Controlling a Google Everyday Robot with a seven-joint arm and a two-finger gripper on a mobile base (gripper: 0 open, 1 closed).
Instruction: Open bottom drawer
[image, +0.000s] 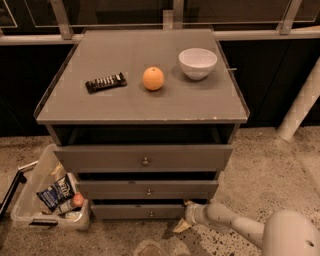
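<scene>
The gripper (184, 218) sat low by the floor, beneath the worktop's front edge and toward its right corner, pressed up against the right end of the bottom drawer (125, 212). It was spread fully open. It lay to the right of the drawer's small knob (151, 214), not on it, so it had probably come in at the drawer's end to hook the front rather than pinch the knob. The pale arm (227, 224) ran back from it to the right, sloping about midway between level and upright.

The bottom drawer looked close to shut, set beneath the middle drawer (147, 190) and the tall top drawer (142, 159), so the opening seemed barely begun.

On the worktop (125, 107) a white bowl (197, 62) stood toward the back right corner, an orange (153, 78) near the middle and a dark bar (105, 82) toward the left edge, all well clear of the work. A clear bin (31, 201) of packets rested on the floor below the front left corner.
</scene>
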